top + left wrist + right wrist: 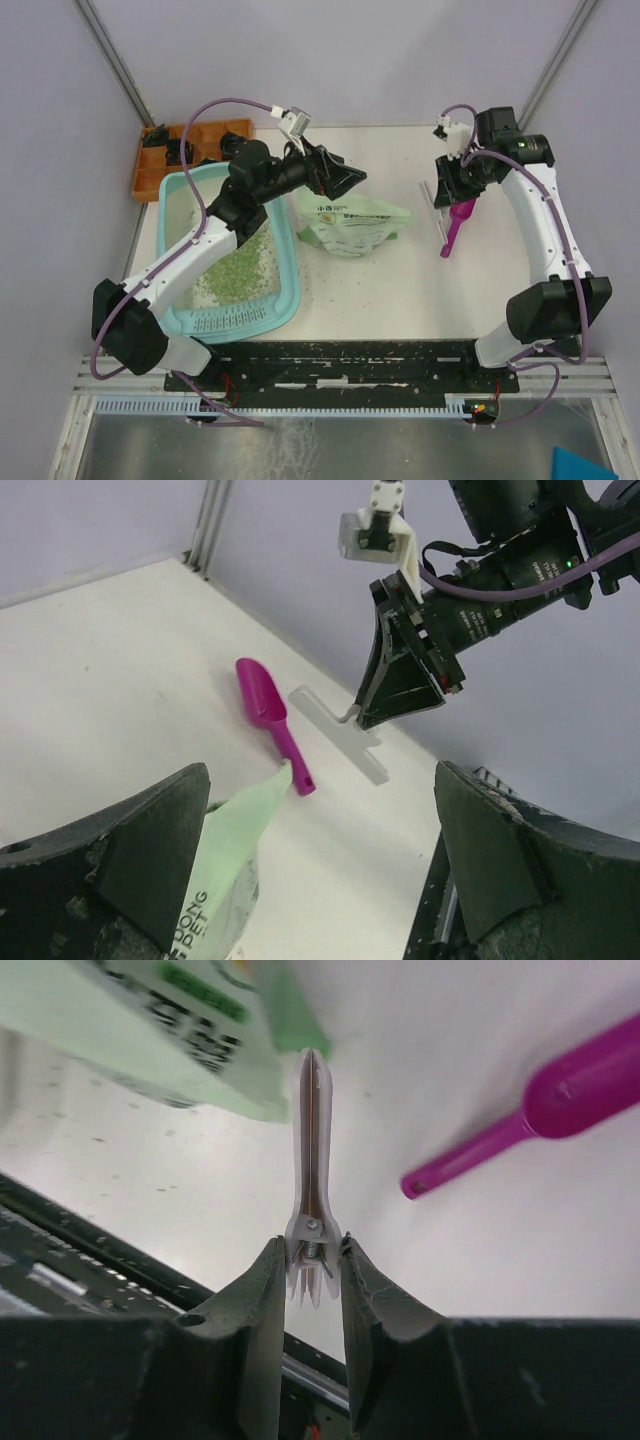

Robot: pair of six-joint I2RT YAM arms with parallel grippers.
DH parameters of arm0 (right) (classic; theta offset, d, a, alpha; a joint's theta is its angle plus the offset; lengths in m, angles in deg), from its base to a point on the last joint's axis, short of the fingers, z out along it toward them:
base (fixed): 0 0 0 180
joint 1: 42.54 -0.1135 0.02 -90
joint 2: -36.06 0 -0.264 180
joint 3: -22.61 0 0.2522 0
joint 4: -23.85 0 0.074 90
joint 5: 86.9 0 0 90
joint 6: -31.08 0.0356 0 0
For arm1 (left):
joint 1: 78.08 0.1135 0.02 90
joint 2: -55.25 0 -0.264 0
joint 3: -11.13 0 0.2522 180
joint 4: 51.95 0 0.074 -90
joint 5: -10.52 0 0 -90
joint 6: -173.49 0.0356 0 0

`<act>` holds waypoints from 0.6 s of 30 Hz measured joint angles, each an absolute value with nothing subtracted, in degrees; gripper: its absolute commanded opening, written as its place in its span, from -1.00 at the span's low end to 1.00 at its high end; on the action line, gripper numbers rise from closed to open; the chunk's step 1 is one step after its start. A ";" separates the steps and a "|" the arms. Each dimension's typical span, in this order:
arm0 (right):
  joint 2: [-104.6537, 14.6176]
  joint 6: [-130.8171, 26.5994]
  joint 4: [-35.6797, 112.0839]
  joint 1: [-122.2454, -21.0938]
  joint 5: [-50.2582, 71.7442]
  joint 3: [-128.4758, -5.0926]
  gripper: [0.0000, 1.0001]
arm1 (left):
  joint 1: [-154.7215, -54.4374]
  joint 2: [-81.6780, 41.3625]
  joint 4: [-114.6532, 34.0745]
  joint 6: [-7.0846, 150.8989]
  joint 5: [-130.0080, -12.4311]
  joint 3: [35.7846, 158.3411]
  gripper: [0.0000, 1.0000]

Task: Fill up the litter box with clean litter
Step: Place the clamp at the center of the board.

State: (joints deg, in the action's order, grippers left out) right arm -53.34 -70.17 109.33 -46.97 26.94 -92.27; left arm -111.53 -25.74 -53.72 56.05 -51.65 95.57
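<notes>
Litter box (pixel 290 262), a light-teal tray, sits at the left of the table. Its grate strip is at the near end and an orange tray (pixel 150 170) sits behind it. Green litter (pixel 235 270) covers part of its floor, thickest toward the near half. The far half shows bare plastic wherever the left arm does not hide it.

A pale green bag (pixel 352 222) lies on the table just right of the box, with a few stray granules around it. The left gripper (pixel 345 182) hovers over the bag's far end. Its jaws are spread wide and hold nothing, and one corner of the bag (pixel 235 830) rises between them.

To the right, the right gripper (pixel 447 185) is clamped on a thin pale plastic strip, likely a bag clip (pixel 312 1140). It holds the clip edge-on above the table. A magenta scoop (pixel 455 225) lies empty just beside it.

The fill looks partly done: some litter is in, but the layer is thin and uneven. With the clip apparently off the bag, what seems left is lifting the bag and pouring more. The scoop could serve instead.
</notes>
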 measured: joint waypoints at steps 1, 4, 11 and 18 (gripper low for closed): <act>-53.43 -70.17 107.67 -46.88 23.81 -89.67 -0.97 | -111.53 -25.70 -52.19 57.34 -52.41 95.57 0.95; -54.96 -69.86 103.87 -45.88 16.77 -83.64 -0.97 | -111.53 -25.70 -47.42 60.77 -54.38 95.57 0.94; -64.07 -67.81 98.12 -40.56 13.41 -81.47 -0.96 | -111.53 -23.80 -39.86 66.32 -57.79 95.57 0.95; -75.75 -66.15 98.84 -40.96 14.85 -89.54 -0.96 | -111.53 -21.20 -37.65 68.15 -59.06 95.50 0.96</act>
State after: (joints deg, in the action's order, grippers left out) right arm -75.75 -66.15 98.84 -40.96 14.85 -89.54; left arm -111.53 -21.20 -37.65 68.15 -59.06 95.50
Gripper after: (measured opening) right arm 0.313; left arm 0.975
